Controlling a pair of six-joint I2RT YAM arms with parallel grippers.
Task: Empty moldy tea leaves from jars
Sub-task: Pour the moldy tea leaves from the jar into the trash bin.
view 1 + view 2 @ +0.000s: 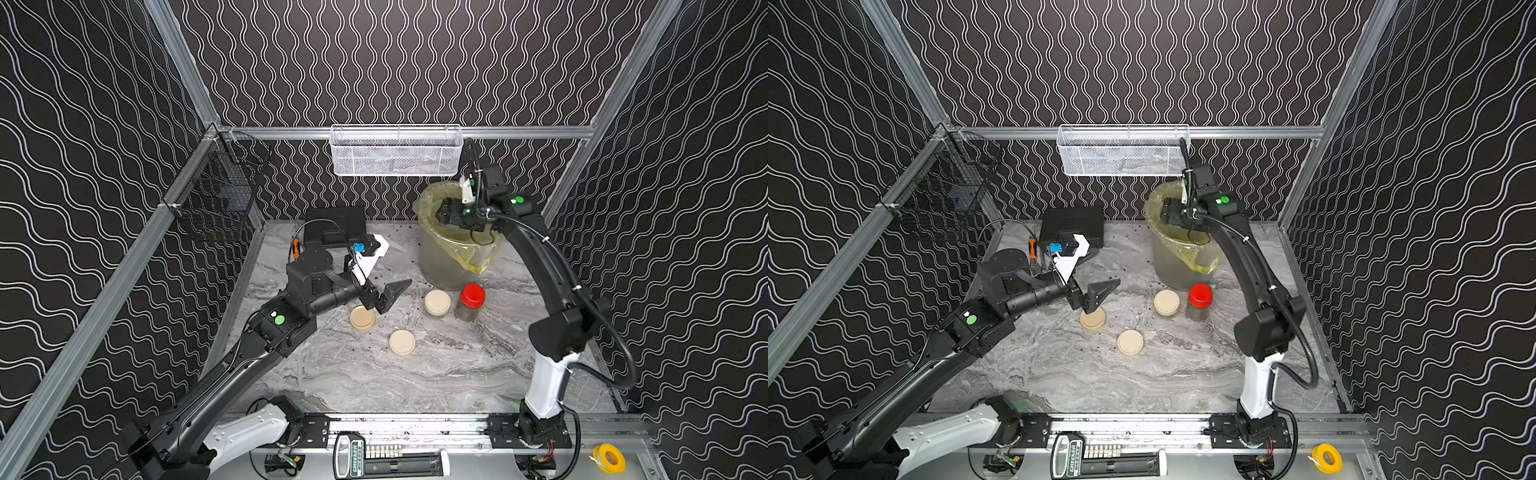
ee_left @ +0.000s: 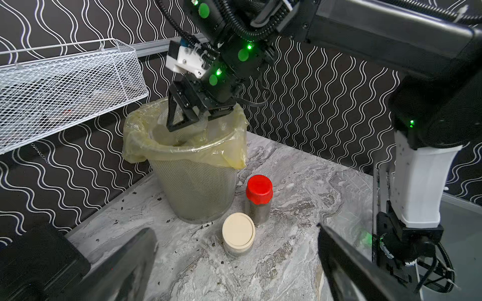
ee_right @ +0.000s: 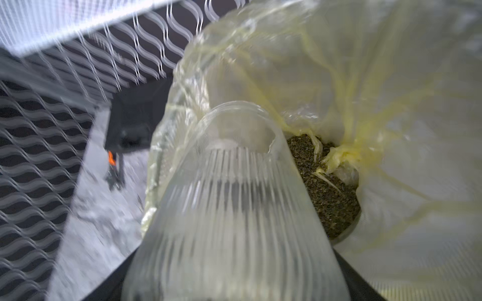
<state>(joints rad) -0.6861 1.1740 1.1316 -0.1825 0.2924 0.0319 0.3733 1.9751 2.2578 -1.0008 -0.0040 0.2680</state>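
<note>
Right hand (image 2: 194,121) over the mesh bin (image 2: 198,192), pinching a ribbed clear glass jar (image 3: 234,198), lidless, mouth tipped down into the yellow liner (image 3: 391,91). Dark tea leaves (image 3: 331,192) heaped at the liner's bottom, just past the jar's mouth. Left hand (image 1: 387,298) spread wide, empty, above the counter (image 2: 300,182) near a cream lid (image 1: 362,319). Beside the bin, upright and close together: a cream-lidded jar (image 2: 238,234) and a red-lidded jar (image 2: 259,198), dark contents inside.

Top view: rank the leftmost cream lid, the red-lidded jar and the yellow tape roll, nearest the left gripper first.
1. Cream lid, right beside the left gripper.
2. Red-lidded jar, farther right, mid-table.
3. Yellow tape roll, front right corner.
</note>
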